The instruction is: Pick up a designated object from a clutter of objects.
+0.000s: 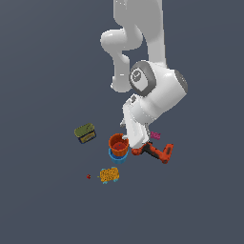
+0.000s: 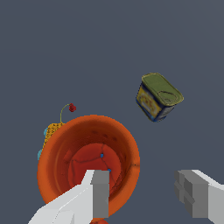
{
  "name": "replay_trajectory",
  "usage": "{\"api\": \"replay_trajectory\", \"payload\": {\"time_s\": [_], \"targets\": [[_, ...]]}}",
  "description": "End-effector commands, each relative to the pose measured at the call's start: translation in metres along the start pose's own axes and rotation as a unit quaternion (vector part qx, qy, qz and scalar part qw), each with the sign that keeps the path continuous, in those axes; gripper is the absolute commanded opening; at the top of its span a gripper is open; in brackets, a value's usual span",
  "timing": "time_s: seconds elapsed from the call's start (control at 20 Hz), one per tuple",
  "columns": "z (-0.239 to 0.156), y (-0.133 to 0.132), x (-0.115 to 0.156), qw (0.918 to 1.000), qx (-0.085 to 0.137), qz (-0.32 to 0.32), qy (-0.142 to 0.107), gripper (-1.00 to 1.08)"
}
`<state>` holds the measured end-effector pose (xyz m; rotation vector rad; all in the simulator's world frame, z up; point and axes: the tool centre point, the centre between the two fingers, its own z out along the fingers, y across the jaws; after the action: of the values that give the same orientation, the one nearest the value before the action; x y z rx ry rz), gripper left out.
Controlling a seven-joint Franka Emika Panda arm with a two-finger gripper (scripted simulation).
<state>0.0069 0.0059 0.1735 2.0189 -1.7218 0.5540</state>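
The orange-red cup [image 1: 116, 143] stands upright with its mouth up, just above and touching the blue cup [image 1: 118, 156] in the exterior view. In the wrist view the orange-red cup [image 2: 83, 153] fills the lower part of the picture. My gripper [image 1: 127, 140] is at the cup's rim on the side toward the drill [image 1: 159, 151]. My gripper [image 2: 146, 197] is open. One finger [image 2: 99, 192] is inside the cup's mouth and the other finger [image 2: 192, 197] is outside its wall, well apart from it.
An olive-green tin [image 1: 85, 132] lies to the exterior view's left of the cups and shows in the wrist view [image 2: 158, 96]. The yellow-orange speckled block [image 1: 109, 175] and the tiny red bead [image 1: 88, 177] lie below them. A small pink piece [image 1: 155, 136] sits by the drill.
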Motion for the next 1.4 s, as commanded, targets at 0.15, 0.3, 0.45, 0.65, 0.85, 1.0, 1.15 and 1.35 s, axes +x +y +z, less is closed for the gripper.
{"api": "replay_trajectory", "payload": {"time_s": [0.15, 0.3, 0.45, 0.65, 0.85, 1.0, 1.15, 1.35], "targets": [[0.010, 0.000, 0.000, 1.0000, 0.000, 0.000, 0.000, 0.28], [0.023, 0.001, 0.000, 1.0000, 0.000, 0.001, 0.000, 0.28], [0.029, 0.001, 0.000, 1.0000, 0.000, 0.001, 0.000, 0.28], [0.030, 0.001, 0.000, 1.0000, 0.000, 0.001, 0.000, -1.00], [0.030, 0.001, 0.000, 1.0000, 0.000, 0.001, 0.000, -1.00], [0.030, 0.001, 0.000, 1.0000, 0.000, 0.001, 0.000, -1.00], [0.029, 0.001, 0.001, 1.0000, 0.000, 0.002, 0.000, -1.00], [0.022, 0.005, 0.002, 1.0000, 0.000, 0.002, 0.000, -1.00]]}}
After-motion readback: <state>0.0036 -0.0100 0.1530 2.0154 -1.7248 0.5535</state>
